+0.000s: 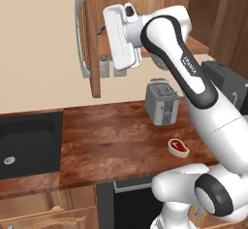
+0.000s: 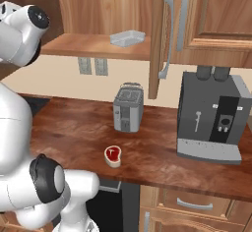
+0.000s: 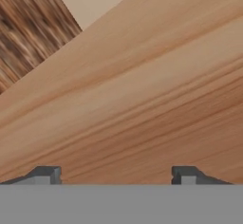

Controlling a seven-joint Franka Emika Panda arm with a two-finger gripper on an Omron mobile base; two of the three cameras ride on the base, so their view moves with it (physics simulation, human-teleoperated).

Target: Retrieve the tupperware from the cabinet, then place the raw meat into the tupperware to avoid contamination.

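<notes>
The two-finger gripper [image 3: 116,174] points at the plain wooden door of the open brown wooden cabinet [image 2: 156,39], jaws spread wide apart with nothing between them. The shallow pale grey-white plastic tupperware [image 2: 127,38] sits on the cabinet shelf. Below the shelf, on the dark wooden counter [image 2: 157,150], the red raw meat [image 2: 112,156] lies in front of the silver-grey toaster [image 2: 128,107].

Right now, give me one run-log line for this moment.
gripper: open, empty, facing cabinet door | tupperware: on shelf | raw meat: on counter | phase: reaching
</notes>
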